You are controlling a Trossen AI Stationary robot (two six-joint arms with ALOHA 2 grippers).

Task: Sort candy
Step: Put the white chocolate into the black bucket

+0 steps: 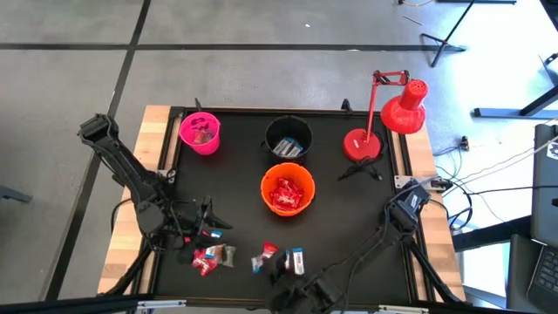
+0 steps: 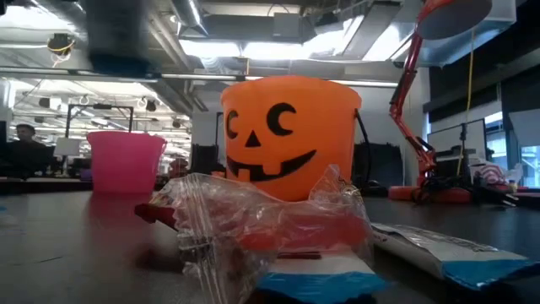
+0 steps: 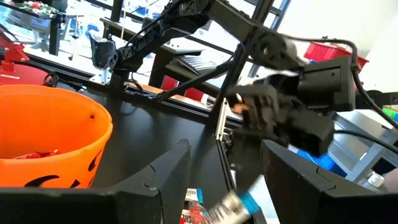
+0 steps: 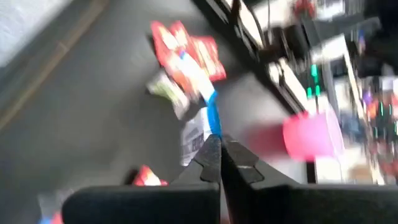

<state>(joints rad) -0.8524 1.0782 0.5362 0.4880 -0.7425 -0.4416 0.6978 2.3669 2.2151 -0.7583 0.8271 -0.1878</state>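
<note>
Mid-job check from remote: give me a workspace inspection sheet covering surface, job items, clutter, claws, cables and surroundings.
Surface: black table top with wooden edges.
Job's things: loose candy along the near edge, in red packets and blue-and-white bars; red candy fills the orange bucket; some pieces in the black bucket and the pink bucket.
Clutter: red desk lamp at the far right corner.
Claws: left claw open above the loose candy; right claw shut, its tips at a blue-and-white bar; whether it grips the bar cannot be told.
Cables: bundle trailing off the table's right side.
Surroundings: stand legs on the floor; a person far behind.
</note>
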